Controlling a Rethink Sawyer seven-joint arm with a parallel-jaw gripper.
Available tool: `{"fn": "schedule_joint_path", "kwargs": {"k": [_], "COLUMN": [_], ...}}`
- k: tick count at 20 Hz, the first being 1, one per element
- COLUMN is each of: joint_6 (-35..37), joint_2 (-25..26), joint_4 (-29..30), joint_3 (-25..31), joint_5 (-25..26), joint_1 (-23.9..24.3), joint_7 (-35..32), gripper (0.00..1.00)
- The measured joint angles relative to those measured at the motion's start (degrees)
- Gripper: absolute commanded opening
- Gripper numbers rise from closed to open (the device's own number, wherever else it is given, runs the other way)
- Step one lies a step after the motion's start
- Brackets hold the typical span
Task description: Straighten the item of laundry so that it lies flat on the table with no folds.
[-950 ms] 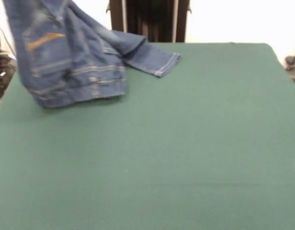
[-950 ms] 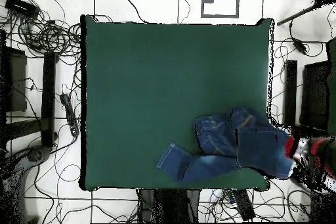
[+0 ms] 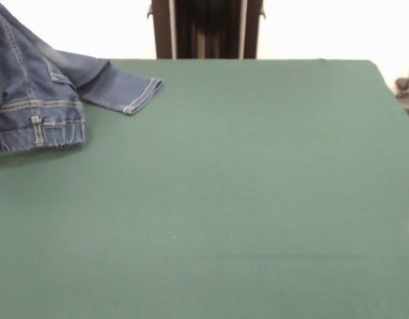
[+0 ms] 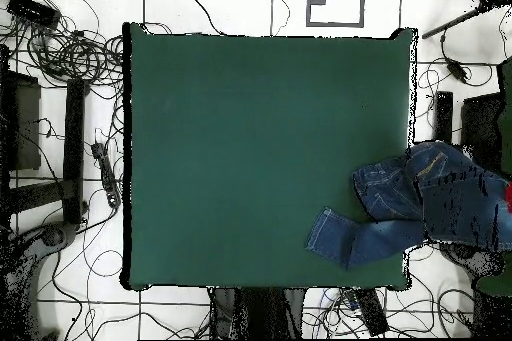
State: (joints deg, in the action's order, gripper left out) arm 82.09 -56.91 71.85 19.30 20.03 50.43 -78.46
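The jeans (image 3: 38,100) sit bunched at the bench's (image 3: 244,199) far left corner in the front view, close to the robot's pedestal (image 3: 206,28) side. The elastic waistband and belt loops hang toward the camera in a rumpled fold, and one leg stretches along the bench's far edge, its hemmed cuff lying flat on the green top. From overhead the jeans (image 4: 420,207) straddle the bench's (image 4: 250,137) right edge near its bottom corner: the waist and seat spill past that edge, raised off the surface, while one leg reaches back onto the bench, cuff pointing inward. An orange-stitched pocket shows on the upper part. The cloth is folded over itself, not flat. A sliver of red shows at the picture's right edge beside the jeans; the claw itself is not visible, so I cannot tell its state. Cables (image 4: 70,57) cover the floor around the bench.
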Motion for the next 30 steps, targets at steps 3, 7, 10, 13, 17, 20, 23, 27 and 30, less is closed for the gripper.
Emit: {"fn": "schedule_joint_path", "kwargs": {"k": [3,7,10,13,17,20,23,27,30], "joint_6": [-0.8,-5.1,-11.3,-16.3,-21.5,-23.6,-25.2,-27.7,-29.7], "joint_2": [0.3,0.3,0.3,0.3,0.4,0.5,0.6,1.2,1.7], "joint_4": [0.4,2.3,5.1,7.5,10.1,11.3,12.2,13.6,14.7], "joint_3": [0.0,0.0,0.0,0.0,0.0,0.0,0.0,-0.4,-1.1], "joint_5": [-0.2,-1.3,-2.2,-3.1,-4.2,-4.7,-5.4,-6.5,-7.1], "joint_1": [-0.3,-1.4,-2.8,-4.1,-6.4,-7.9,-9.4,-12.1,-14.2], "joint_7": [0.0,0.0,0.0,0.0,0.0,0.0,0.0,0.0,-0.1], "gripper": [0.00,0.00,0.00,0.00,0.00,0.00,0.00,0.00,0.00]}}
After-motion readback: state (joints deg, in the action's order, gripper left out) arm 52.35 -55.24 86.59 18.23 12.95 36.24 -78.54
